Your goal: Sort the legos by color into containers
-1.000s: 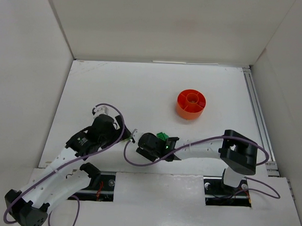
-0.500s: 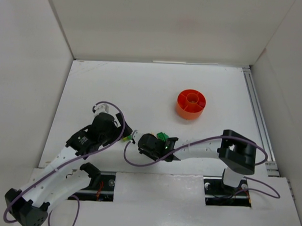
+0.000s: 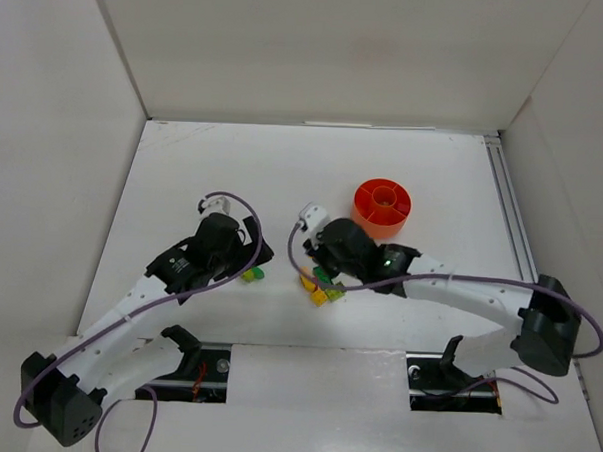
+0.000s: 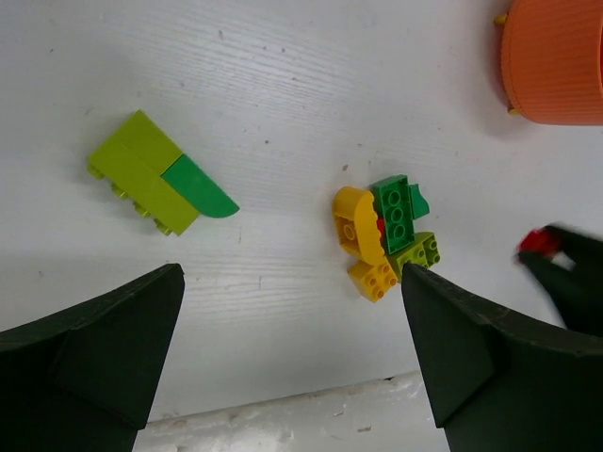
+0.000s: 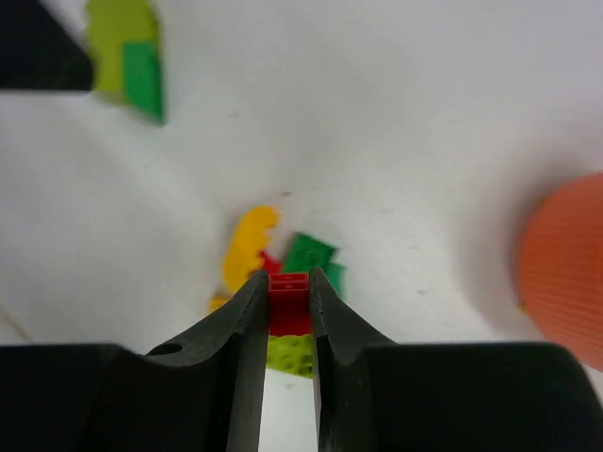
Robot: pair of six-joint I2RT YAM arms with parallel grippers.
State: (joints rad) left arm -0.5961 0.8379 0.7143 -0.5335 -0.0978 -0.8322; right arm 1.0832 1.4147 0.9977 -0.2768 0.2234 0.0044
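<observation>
Squarely in end effector (image 5: 288, 279): red lego (image 5: 289, 311)

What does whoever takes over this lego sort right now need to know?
Left gripper: open, empty, over the table between the two lego groups.
Right gripper: shut on a red brick, by the cluster.
Legos: lime-and-green piece and a yellow, green and lime cluster, both on the table, outside the orange dish.
Done: a red brick visible in the dish's right compartment from above.
Left: put the red brick into a compartment, then sort the rest.
</observation>
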